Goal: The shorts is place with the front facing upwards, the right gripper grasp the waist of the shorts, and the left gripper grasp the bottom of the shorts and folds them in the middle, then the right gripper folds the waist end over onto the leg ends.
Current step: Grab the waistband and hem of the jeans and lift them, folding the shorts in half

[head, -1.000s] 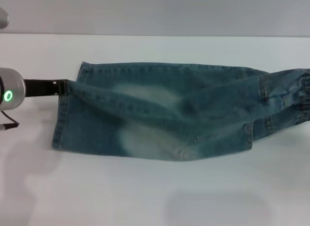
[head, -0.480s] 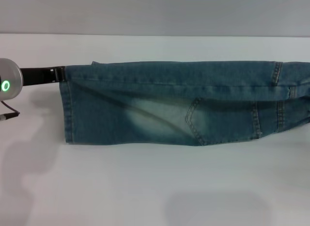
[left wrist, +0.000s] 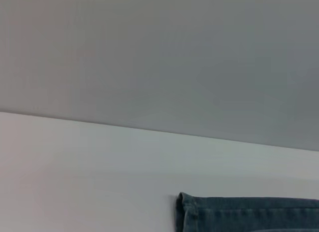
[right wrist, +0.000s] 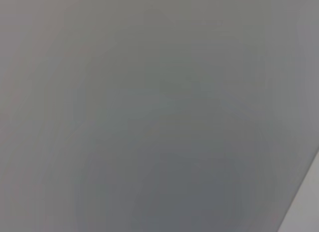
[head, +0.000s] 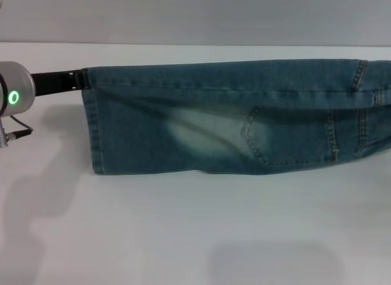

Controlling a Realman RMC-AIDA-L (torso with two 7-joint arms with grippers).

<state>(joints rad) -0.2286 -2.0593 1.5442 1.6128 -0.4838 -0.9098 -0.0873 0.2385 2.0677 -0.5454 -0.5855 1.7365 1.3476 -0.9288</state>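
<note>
The jaws of the left gripper [head: 78,81] are closed on the upper corner of the shorts' leg hem at the upper left of the head view, pinching the denim so the cloth hangs from that corner; the right gripper lies past the right edge of that view, so I cannot tell how its jaws stand or what they hold. The shorts [head: 232,123] stretch as one long blue band across the upper middle of the frame, from the left gripper's pinch to the right edge, where they run out of sight. Their top edge is pulled straight and nearly level, which I take to mean the cloth is tensioned between two held ends and lifted, with the lower edge draping down to or near the white table [head: 195,230]. That looks like the lengthwise fold in hand: one leg doubled over the other, a back pocket [head: 259,135] and pale faded patch [head: 201,135] now facing outward. The bottom of the shorts [head: 91,123] hangs as a vertical stitched edge at the left. In the left wrist view only a hem corner of denim shows at the lower right, over the table and a grey wall [left wrist: 159,58]. The right wrist view shows hardly more than blank grey.
</note>
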